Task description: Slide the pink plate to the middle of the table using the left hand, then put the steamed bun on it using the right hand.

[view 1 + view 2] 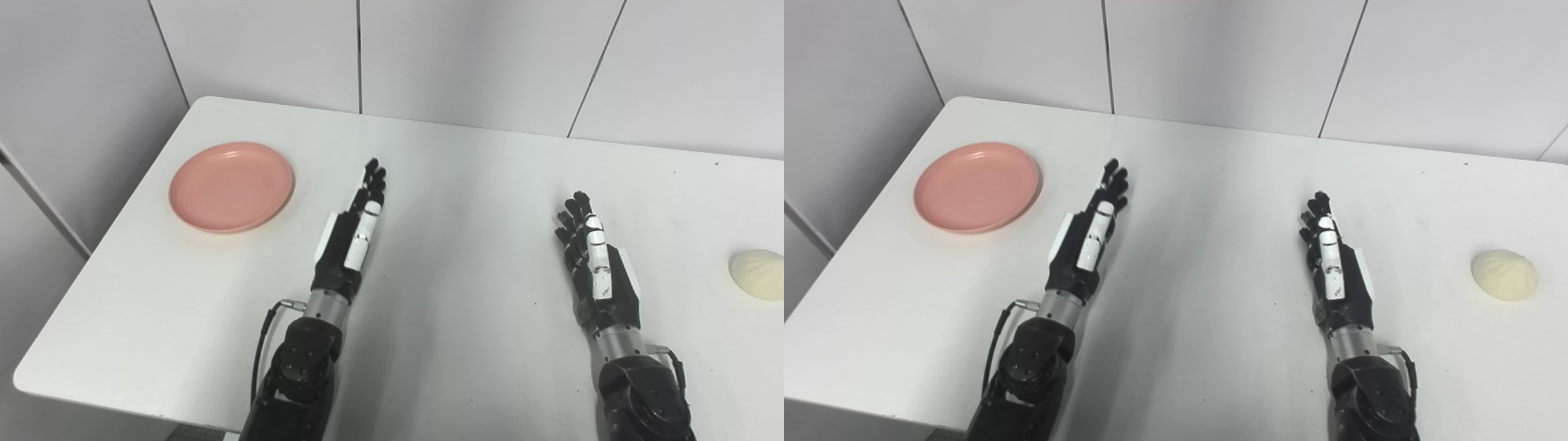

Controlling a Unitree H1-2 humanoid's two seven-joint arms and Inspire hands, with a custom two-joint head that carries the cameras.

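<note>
Two arms over a white table (465, 184), entering from the near edge, forearms dark, wrists metallic. Behind the table, pale wall panels (478, 55) with thin dark seams. Near the far left corner of the table, a pink plate (231, 186), round, shallow, nothing on it, well apart from both hands. Left hand (352, 236) extended flat toward the far side, fingers straight and held close together, gripping nothing, to the right of the plate and not touching it. Right hand (1332, 260) likewise stretched forward, fingers slightly apart at the tips, holding nothing, palm turned inward. Far out at the right side, a steamed bun (1504, 275), cream-white, domed, pleated on top, resting directly on the tabletop, well apart from the right hand. Between the two hands, bare tabletop with a few small dark specks.
</note>
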